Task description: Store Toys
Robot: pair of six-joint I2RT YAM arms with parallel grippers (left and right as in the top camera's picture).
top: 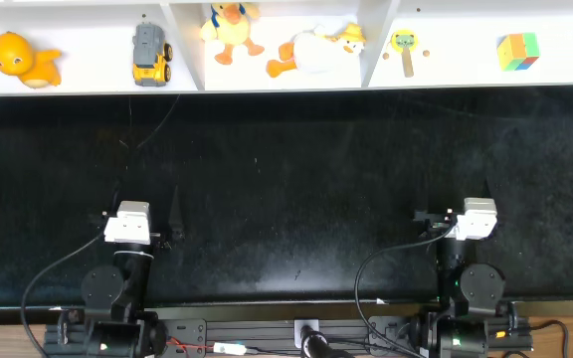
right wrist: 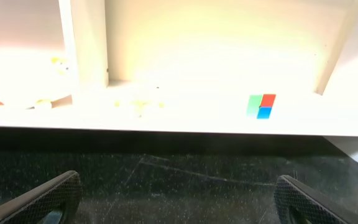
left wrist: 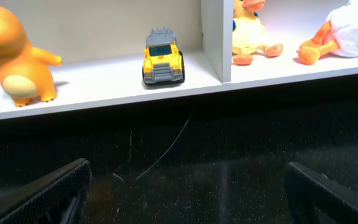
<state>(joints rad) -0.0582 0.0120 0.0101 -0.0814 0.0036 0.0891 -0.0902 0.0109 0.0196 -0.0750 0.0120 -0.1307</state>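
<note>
— So, where do the toys stand?
— In the white compartmented shelf point(top: 189, 50) along the far edge of the black table point(top: 286, 179): orange plastic dinosaur point(top: 23, 57) and yellow-grey toy truck point(top: 151, 55) at its left end, yellow plush duck point(top: 231, 30) and white plush duck point(top: 311, 52) in the middle, green-headed wooden stick toy point(top: 405, 48) and multicoloured cube point(top: 517, 50) at the right.
— And the arms?
— Left gripper point(left wrist: 194, 190) and right gripper point(right wrist: 179, 199) hover over the middle of the table, fingers spread wide, holding nothing.

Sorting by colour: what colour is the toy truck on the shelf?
The toy truck is yellow with grey parts, clearest in the left wrist view.
</note>
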